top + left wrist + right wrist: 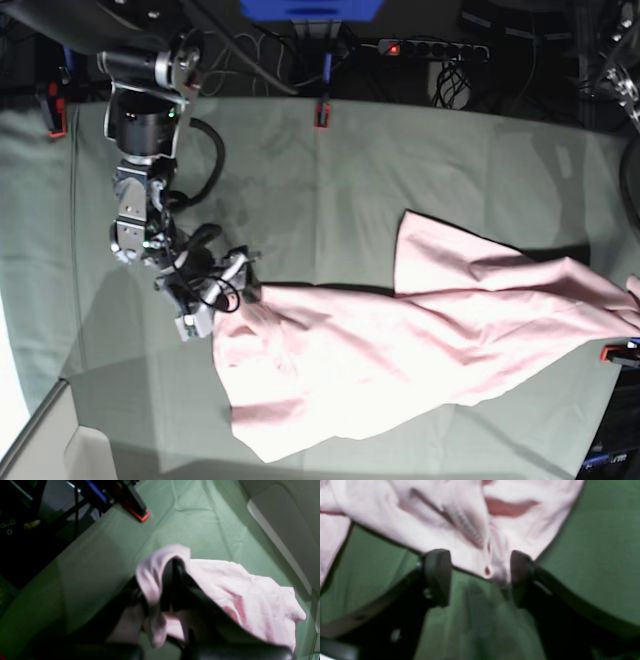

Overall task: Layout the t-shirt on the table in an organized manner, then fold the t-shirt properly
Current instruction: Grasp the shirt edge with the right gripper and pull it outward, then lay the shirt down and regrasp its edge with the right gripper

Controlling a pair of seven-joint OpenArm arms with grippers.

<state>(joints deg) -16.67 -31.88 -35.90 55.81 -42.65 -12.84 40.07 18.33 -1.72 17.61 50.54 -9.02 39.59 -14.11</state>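
Note:
The pale pink t-shirt [420, 350] lies stretched across the table [400, 160], from the middle left to the right edge of the base view. My right gripper [222, 300] sits at its left end. In the right wrist view that gripper [478, 577] is open, and a bunched edge of the t-shirt [420, 517] lies between its fingers [437, 577], low over the table [595, 555]. My left gripper [175, 587] is shut on the t-shirt [237, 592], whose cloth drapes over the black fingers above the table [187, 517]. No lettering shows.
Red-and-black clamps [322, 113] [55, 118] [136, 512] grip the table's far edge, and another clamp [620, 352] sits at the right edge. A white panel [60, 440] [282, 530] stands at the near left corner. Cables and a power strip [432, 47] lie behind the table.

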